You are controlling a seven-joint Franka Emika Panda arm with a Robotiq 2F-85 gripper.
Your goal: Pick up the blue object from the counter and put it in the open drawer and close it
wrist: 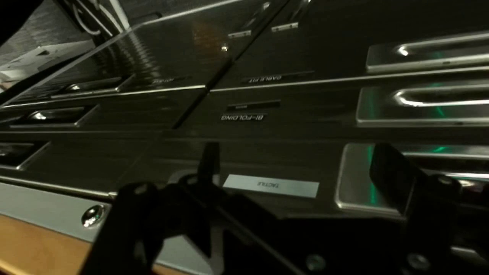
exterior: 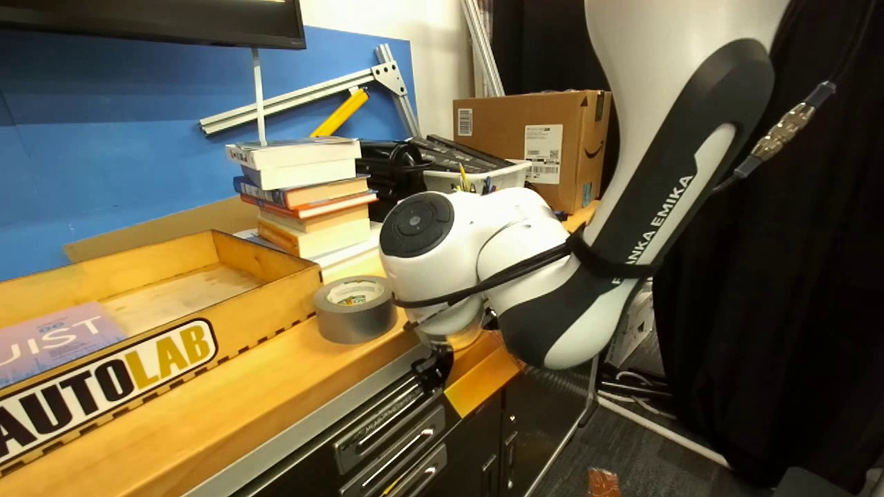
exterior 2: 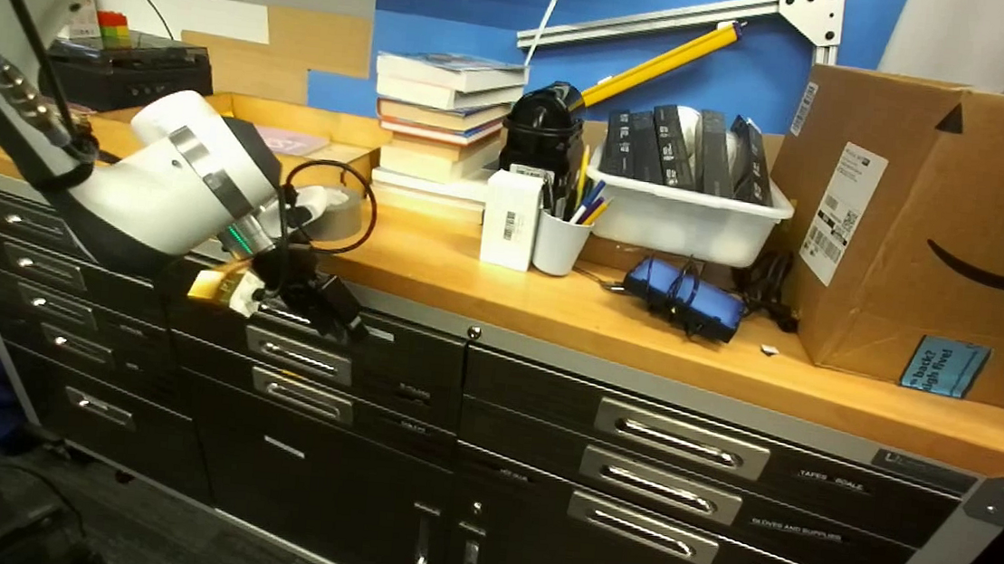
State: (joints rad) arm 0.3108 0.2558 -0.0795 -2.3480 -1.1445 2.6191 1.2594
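Note:
My gripper [wrist: 300, 164] is open in the wrist view, with its fingers apart and nothing between them. It faces a dark grey metal drawer [wrist: 267, 160] with a white label and a metal handle plate. One finger overlaps the plate in the picture; I cannot tell if they touch. In both exterior views the gripper [exterior: 431, 369] [exterior 2: 327, 308] is low, at the cabinet front below the worktop edge. The drawer front [exterior 2: 419, 347] looks shut, flush with the cabinet. The wooden counter [exterior: 297, 386] [exterior 2: 430, 276] runs above it. The blue object is on the counter.
A grey tape roll [exterior: 356, 310] stands on the counter beside the arm. A wooden tray [exterior: 276, 286], stacked books [exterior: 311, 200], a white bin [exterior 2: 689, 217], a pen cup [exterior 2: 560, 243], a cabled blue box [exterior 2: 687, 298] and a cardboard box [exterior 2: 907, 218] are also there.

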